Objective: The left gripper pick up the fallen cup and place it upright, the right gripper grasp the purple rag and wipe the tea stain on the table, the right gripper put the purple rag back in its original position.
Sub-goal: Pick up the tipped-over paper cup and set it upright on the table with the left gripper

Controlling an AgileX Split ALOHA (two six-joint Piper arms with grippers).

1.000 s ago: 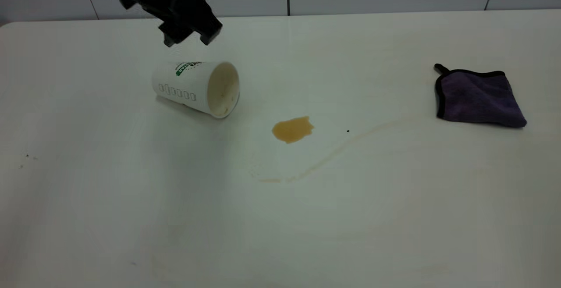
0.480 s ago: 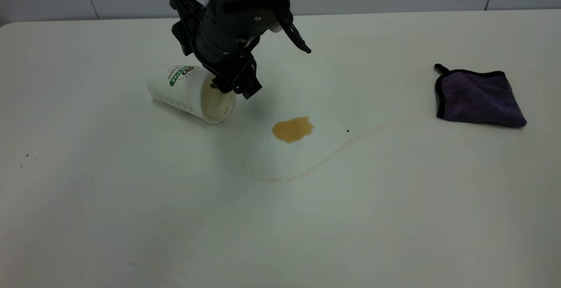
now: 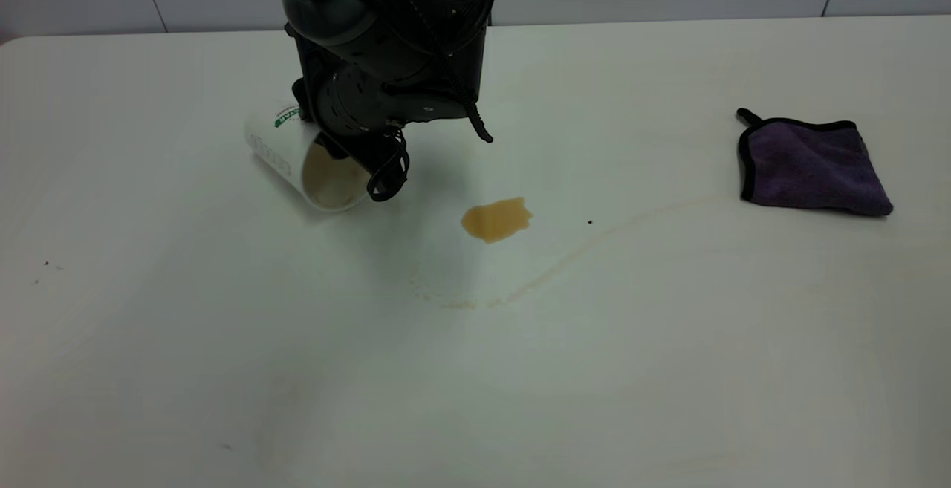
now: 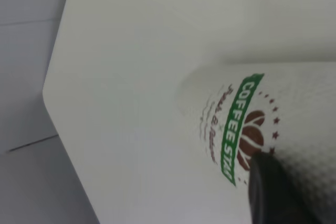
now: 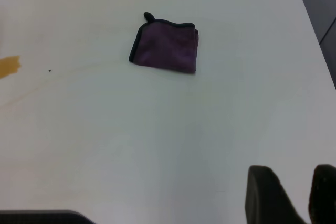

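The left gripper is down at the fallen cup. The cup lies on its side on the white table. Its open mouth faces the camera and a bit to the right, toward about 5 o'clock in the outside view. One black finger sits at the rim of the cup mouth, on the 12 o'clock side of it. In the left wrist view, a dark finger tip rests against the cup's side, right by the green and brown coffee logo. I cannot tell if the fingers are squeezing the cup or are apart, because the arm hides most of them.

The tea stain is a small brown puddle on the table, at about 4 o'clock from the cup and near it, not touching. A thin pale brown trail curves away from under the puddle toward the right side.

The purple rag lies flat on the table far off at 3 o'clock from the stain, well apart from it. It has black edging and a little black loop at its far left corner.

The right gripper shows only in its own wrist view. It hangs above the table, well away from the rag, with its two dark fingers a little apart and nothing between them.
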